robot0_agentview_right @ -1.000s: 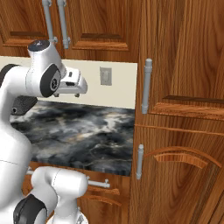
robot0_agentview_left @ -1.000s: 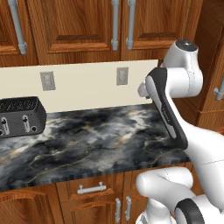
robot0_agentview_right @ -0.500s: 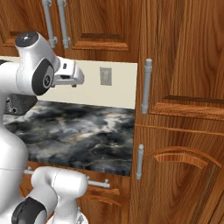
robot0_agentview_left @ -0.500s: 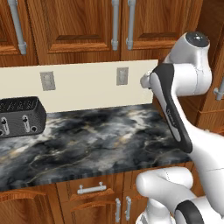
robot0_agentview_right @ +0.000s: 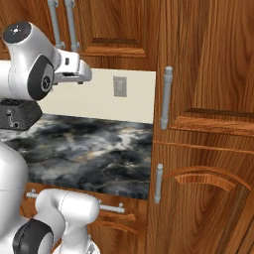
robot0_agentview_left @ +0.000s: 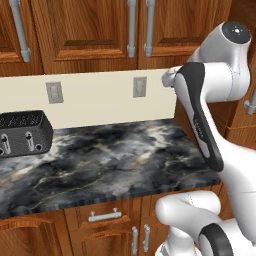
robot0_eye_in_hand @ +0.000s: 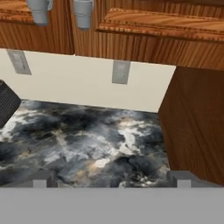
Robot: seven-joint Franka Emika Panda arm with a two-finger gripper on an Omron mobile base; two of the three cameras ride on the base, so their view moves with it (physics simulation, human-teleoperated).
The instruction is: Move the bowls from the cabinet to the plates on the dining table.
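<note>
Nearest the base lies the marble worktop (robot0_agentview_left: pixel 115 165), bare along its front edge, with a black toaster (robot0_agentview_left: pixel 22 132) on it at nine o'clock in the left base view. Behind it stands the cream wall with a socket (robot0_agentview_left: pixel 140 86). The pincer (robot0_agentview_right: pixel 82 78) hangs in front of that wall at about two o'clock in the left base view. Its jaws stand wide apart and hold nothing. The cabinet doors are shut, with their grey bar handles (robot0_agentview_left: pixel 131 25) side by side at twelve o'clock. The bowls are most likely behind those doors, so the first step, opening a door, is not yet done. The hand sits out in front of the doors, so it has free room to rise. With the jaws this wide they might straddle both bars instead of one. A door swinging out could then hit the forearm. Compared with a second ago, the arm has lifted the pincer higher toward the handles, while the worktop and toaster sit just as they did.
</note>
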